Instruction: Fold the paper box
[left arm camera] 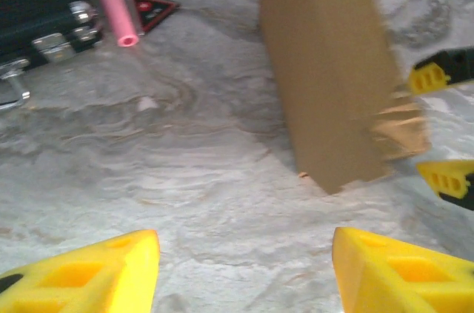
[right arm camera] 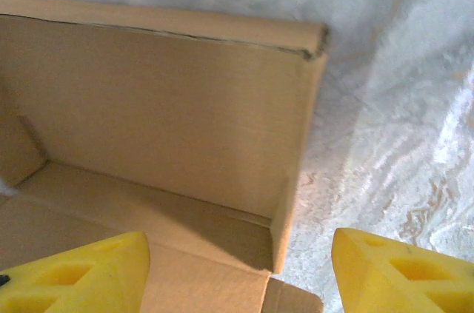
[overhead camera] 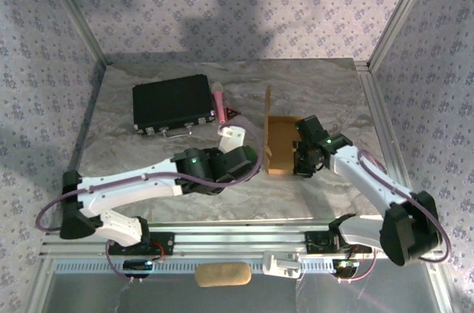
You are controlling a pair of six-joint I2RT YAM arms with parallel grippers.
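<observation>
paper box (overhead camera: pixel 280 149) ungripped; left jaws, right jaws both spread, empty.

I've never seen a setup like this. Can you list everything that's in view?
paper box: one, tan-brown, mid-table, one panel standing upright
black case: one, black, far left
microphone: one, pink, beside the case
triangle: one, red and black, by the microphone
pad: one, tan, near edge
table: one, silvery-grey
left arm, right arm: two, white and black
left pincer: yellow, open, facing the box
right pincer: yellow, open, over the box
</observation>
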